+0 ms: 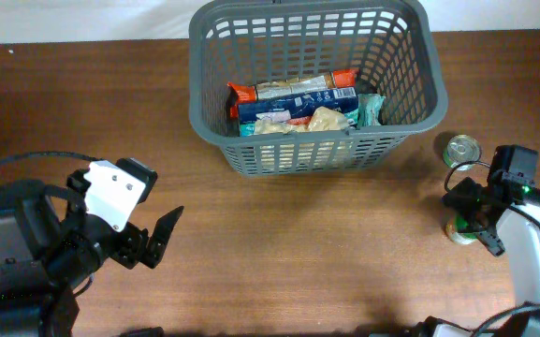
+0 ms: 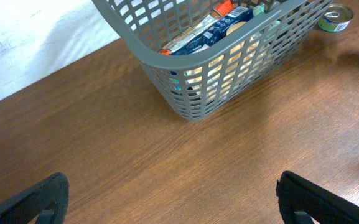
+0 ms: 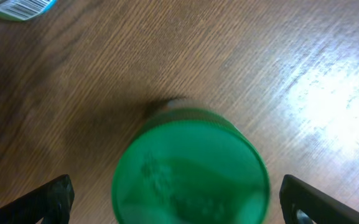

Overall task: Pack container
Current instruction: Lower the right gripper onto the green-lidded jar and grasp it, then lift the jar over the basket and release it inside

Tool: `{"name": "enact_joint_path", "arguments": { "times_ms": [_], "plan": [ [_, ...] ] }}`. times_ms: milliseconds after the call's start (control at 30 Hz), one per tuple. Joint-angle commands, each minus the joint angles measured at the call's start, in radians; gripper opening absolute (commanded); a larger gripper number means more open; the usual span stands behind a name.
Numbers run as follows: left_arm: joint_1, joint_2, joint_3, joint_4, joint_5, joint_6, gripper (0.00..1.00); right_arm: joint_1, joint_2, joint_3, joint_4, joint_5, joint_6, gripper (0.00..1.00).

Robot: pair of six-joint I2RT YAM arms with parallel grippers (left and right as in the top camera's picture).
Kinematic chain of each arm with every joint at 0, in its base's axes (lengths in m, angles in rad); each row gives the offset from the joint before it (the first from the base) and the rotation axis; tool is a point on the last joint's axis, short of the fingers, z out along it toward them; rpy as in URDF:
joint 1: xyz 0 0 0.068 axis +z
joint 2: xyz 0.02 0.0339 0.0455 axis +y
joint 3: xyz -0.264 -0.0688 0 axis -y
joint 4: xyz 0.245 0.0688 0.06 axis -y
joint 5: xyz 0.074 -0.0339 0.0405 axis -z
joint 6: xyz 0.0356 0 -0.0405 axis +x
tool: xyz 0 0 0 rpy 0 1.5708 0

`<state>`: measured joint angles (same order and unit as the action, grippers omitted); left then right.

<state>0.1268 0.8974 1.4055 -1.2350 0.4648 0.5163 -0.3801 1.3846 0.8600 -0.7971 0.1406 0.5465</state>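
Observation:
The dark grey slotted basket (image 1: 410, 84) stands at the back middle of the table, with several food packets (image 1: 293, 103) inside. It also shows in the left wrist view (image 2: 191, 102). My left gripper (image 1: 157, 239) is open and empty over bare wood at the front left (image 2: 173, 199). My right gripper (image 1: 471, 220) is open at the right, straddling a green-lidded jar (image 3: 190, 165) that stands upright between its fingers; the fingers stand clear of it. A small round tin can (image 1: 462, 149) stands just behind the jar.
The tin can also shows at the top right of the left wrist view (image 2: 336, 17). A white cloth (image 2: 23, 43) borders the table's far edge. Cables run by my left arm (image 1: 26, 164).

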Motion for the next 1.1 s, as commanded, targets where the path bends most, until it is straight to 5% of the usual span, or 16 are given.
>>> {"name": "enact_joint_path", "arguments": {
  "times_ms": [0,667,867,1067],
  "plan": [
    [0.007,-0.003,0.009,-0.001,0.018,0.016,0.99,-0.007,0.059,-0.005,0.033,-0.002,0.012,0.99],
    [0.007,-0.003,0.009,-0.001,0.018,0.016,0.99,-0.007,0.217,-0.005,0.141,-0.026,0.012,0.98],
    [0.007,-0.003,0.009,-0.001,0.018,0.016,0.99,-0.007,0.225,-0.005,0.145,-0.028,0.012,0.78],
    [0.007,-0.003,0.009,-0.001,0.018,0.016,0.99,-0.007,0.225,-0.005,0.148,-0.028,0.012,0.70]
  ]
}}
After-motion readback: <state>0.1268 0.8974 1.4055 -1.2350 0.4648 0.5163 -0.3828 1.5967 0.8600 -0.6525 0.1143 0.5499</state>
